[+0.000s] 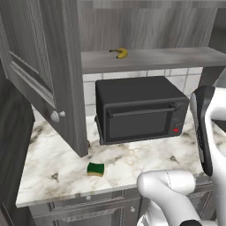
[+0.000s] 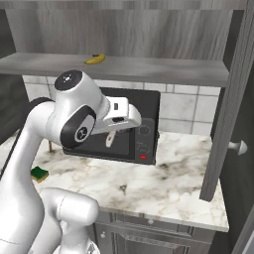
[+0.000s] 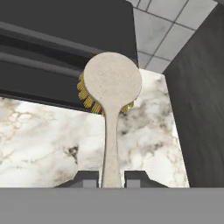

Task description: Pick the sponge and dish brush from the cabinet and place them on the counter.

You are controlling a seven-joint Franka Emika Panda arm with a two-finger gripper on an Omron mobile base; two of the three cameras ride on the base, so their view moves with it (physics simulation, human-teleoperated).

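Jaws closed tight on the handle of the dish brush (image 3: pixel 112 100), gripper (image 3: pixel 110 178) held above the counter (image 1: pixel 57 163) in front of the black toaster oven (image 1: pixel 137 110). Cabinet (image 1: pixel 44 70) door hangs open, a banana (image 1: pixel 119 53) lies on its shelf. Sponge (image 1: pixel 95 169) already lies flat on the counter, near the front edge. Brush looks light and stiff, thin smooth handle, round head with yellow bristles pointing away. Grip sits low on the handle, so the head end may swing; hold mid-handle is steadier.
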